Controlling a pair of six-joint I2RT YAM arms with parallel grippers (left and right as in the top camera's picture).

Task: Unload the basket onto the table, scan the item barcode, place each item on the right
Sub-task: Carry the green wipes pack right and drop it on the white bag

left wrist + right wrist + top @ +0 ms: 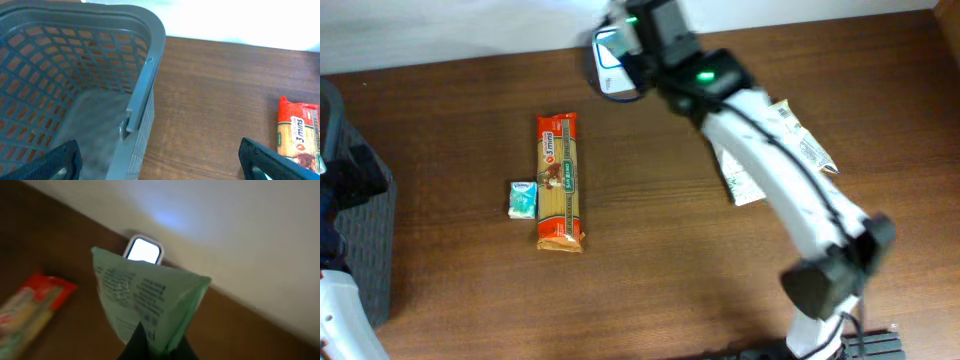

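At the far edge of the brown wooden counter [440, 300], the right tool [152, 349] is pressed tight on the bottom of the soft green printed packet [145, 297]. The packet sticks straight out from the tool. Its long way points at the small white scanner with the glowing window [144, 250], which sits just past its top edge. I cannot tell if they touch, or which side has the barcode. The right arm is the near one. The left tool [161, 162] is spread wide, far off, over the grey plastic basket [150, 45].
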